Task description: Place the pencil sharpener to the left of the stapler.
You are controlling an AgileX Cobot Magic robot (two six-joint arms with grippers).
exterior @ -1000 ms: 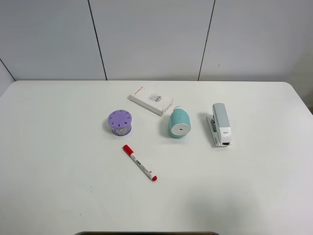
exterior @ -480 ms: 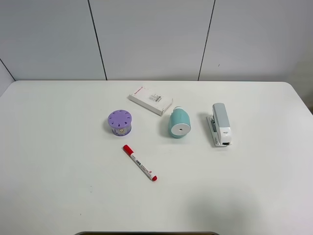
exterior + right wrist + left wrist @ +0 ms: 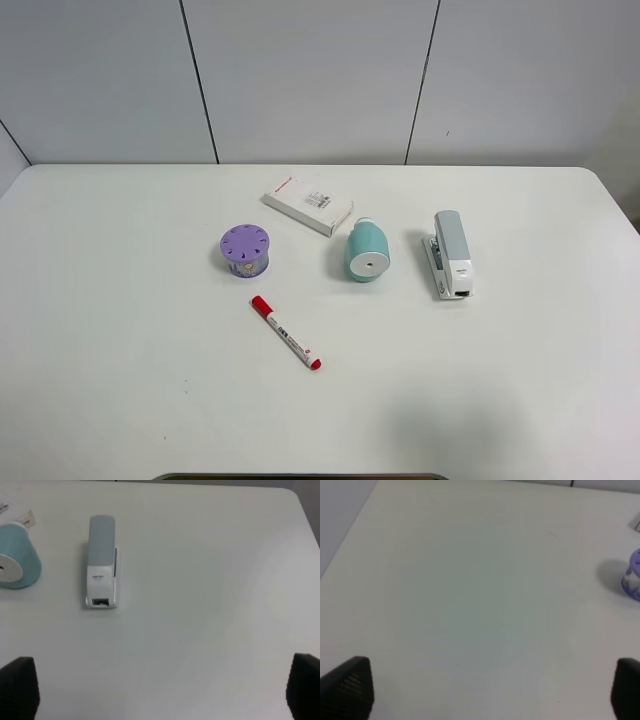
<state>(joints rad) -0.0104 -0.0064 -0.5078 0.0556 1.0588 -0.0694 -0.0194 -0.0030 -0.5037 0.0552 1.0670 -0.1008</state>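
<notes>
You see a smooth matte white table (image 3: 120, 330) with rounded corners, set against pale grey wall panels (image 3: 310, 80) with dark seams. The pencil sharpener (image 3: 366, 251), a teal plastic barrel with a flat white round face, lies just left of the stapler (image 3: 451, 254), apart from it. The stapler is long, grey on top and white below. The left gripper (image 3: 480, 687) and right gripper (image 3: 160, 687) both stand wide, holding nothing.
</notes>
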